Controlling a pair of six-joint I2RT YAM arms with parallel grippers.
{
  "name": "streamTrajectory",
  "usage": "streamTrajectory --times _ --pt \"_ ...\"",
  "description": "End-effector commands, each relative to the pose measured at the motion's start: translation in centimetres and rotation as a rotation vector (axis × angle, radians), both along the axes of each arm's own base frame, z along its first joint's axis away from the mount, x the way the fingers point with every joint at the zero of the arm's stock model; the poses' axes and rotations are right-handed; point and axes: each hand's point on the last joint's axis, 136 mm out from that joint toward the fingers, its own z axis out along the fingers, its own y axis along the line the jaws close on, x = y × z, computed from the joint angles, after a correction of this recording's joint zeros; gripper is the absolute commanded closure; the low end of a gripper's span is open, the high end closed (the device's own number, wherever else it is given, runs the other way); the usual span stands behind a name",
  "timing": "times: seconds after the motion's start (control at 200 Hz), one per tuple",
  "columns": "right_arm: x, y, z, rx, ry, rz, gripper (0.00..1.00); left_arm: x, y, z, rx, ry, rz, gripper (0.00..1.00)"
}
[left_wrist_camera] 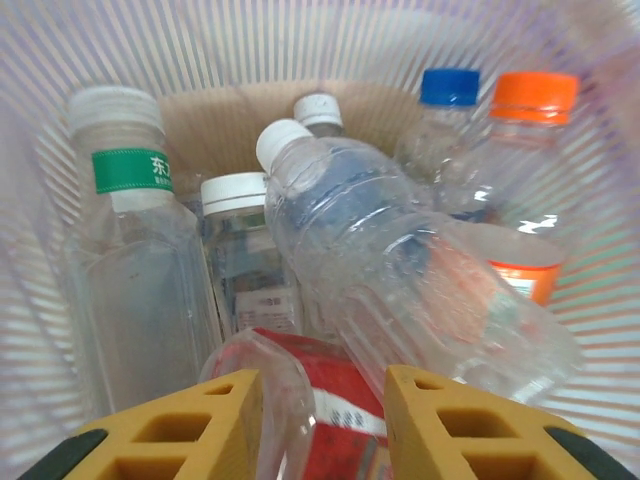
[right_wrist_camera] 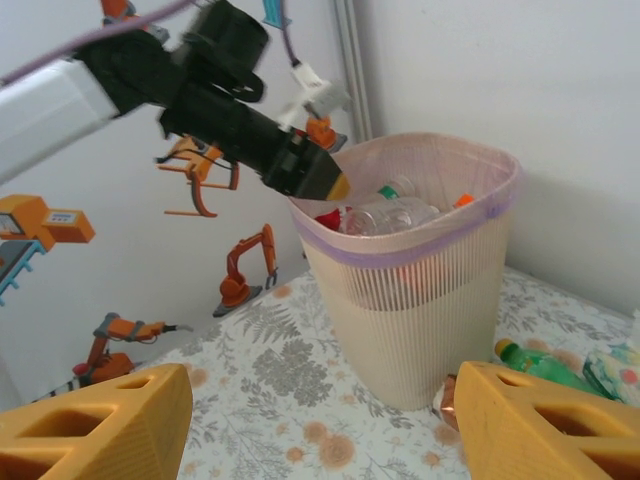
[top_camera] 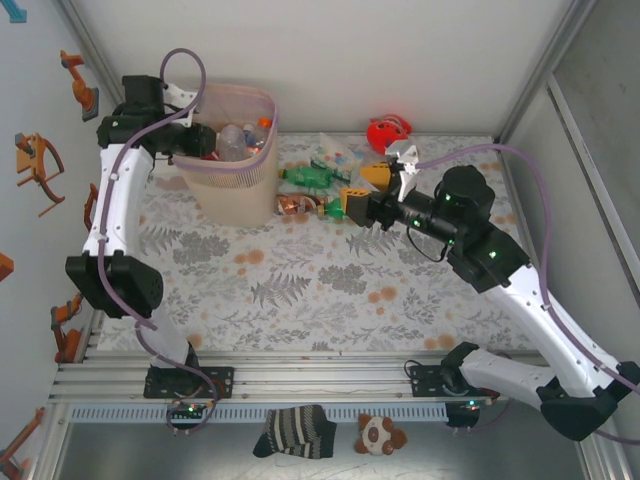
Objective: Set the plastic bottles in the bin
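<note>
My left gripper (top_camera: pixel 200 142) is moving at the bin's mouth, nose pointing down into it. On the left wrist cam my two yellow fingers (left_wrist_camera: pixel 190 425) sit apart, with a red-label bottle (left_wrist_camera: pixel 320 400) lying between them, just below. Whether the pads are actually pressing on it or just flanking it, I honestly can't tell.

Past my fingertips the bin is pretty stuffed. A big clear bottle (left_wrist_camera: pixel 400 270) with a white cap lies slanted right ahead of me. A green-band bottle (left_wrist_camera: pixel 125 230) stands off to the left. An orange-cap bottle (left_wrist_camera: pixel 530 180) and a blue-cap bottle (left_wrist_camera: pixel 445 100) sit over by the far right wall.

My right gripper (top_camera: pixel 362 190) hangs above the table (top_camera: pixel 330 290), to the right of the bin and apart from it, jaws spread wide with nothing in them. On its wrist cam the bin is straight ahead. A green bottle (right_wrist_camera: pixel 535 365) lies on the table just beyond my right-hand finger, near the bin's foot. In the top view that green bottle sits between the bin and my right gripper.
</note>
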Motion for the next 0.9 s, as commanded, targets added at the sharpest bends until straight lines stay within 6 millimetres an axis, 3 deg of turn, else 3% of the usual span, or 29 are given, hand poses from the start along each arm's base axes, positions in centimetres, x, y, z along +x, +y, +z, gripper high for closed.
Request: streamTrajectory --times 0.0,0.17,0.305,0.451,0.756,0.896 --pt "0.8 -0.4 0.9 -0.007 -0.017 -0.053 0.31 -2.0 -0.6 3.8 -0.046 -0.101 -0.014 0.63" --pt "2.6 -1.2 -0.2 -0.041 0.034 -0.161 0.31 -4.0 -2.0 5.8 -0.076 -0.174 -0.043 0.61" --pt "4.8 -2.7 -2.0 -0.103 0.090 -0.305 0.31 -5.9 -4.4 6.4 -0.082 -0.200 -0.098 0.58" --pt "5.6 -2.7 -3.6 -0.142 0.138 -0.337 0.31 -7.8 -7.2 6.4 -0.106 -0.217 -0.157 0.58" --pt "6.9 -3.5 -5.6 -0.178 0.201 -0.427 0.30 -9.9 -14.6 1.9 -0.090 -0.176 -0.336 0.56" --pt "7.4 -5.1 -6.4 -0.163 0.255 -0.511 0.30 -10.4 -18.1 -0.1 -0.063 -0.173 -0.460 0.52"
